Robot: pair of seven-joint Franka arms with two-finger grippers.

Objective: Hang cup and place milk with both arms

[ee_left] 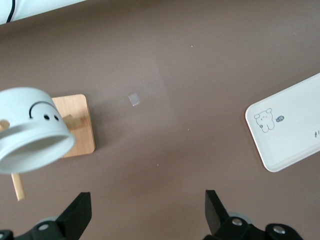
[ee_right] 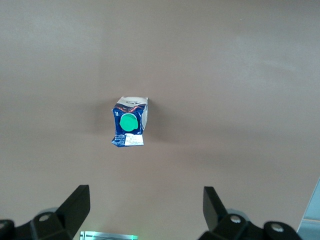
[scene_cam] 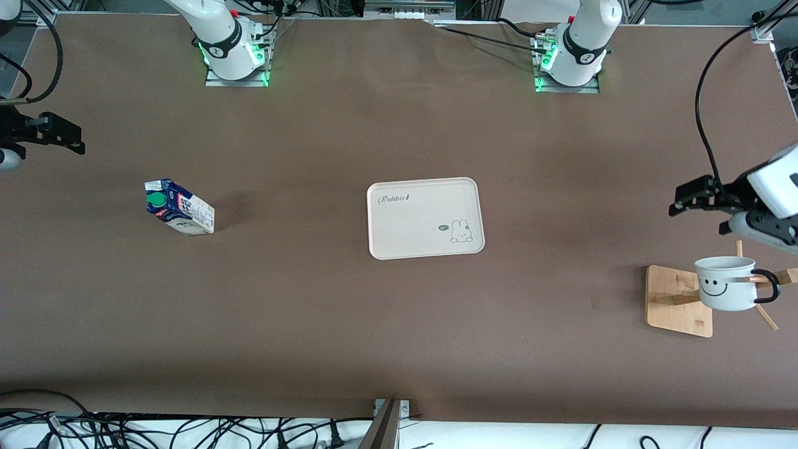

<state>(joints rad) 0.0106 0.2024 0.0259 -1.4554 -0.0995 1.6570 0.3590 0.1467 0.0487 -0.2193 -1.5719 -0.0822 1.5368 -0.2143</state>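
Note:
The white cup (scene_cam: 726,284) with the smiley face hangs by its black handle on a peg of the wooden rack (scene_cam: 670,299) at the left arm's end of the table. In the left wrist view the cup (ee_left: 30,132) hangs over the rack's base (ee_left: 75,125). My left gripper (scene_cam: 676,201) is open and empty, in the air beside the rack (ee_left: 147,207). The milk (scene_cam: 179,207) stands on the table toward the right arm's end, green cap up (ee_right: 130,127). My right gripper (scene_cam: 75,138) is open and empty, high up near that table end (ee_right: 146,205).
A cream tray (scene_cam: 425,217) with a rabbit drawing lies flat at the middle of the table; its corner shows in the left wrist view (ee_left: 290,125). Cables lie along the table edge nearest the front camera (scene_cam: 187,430).

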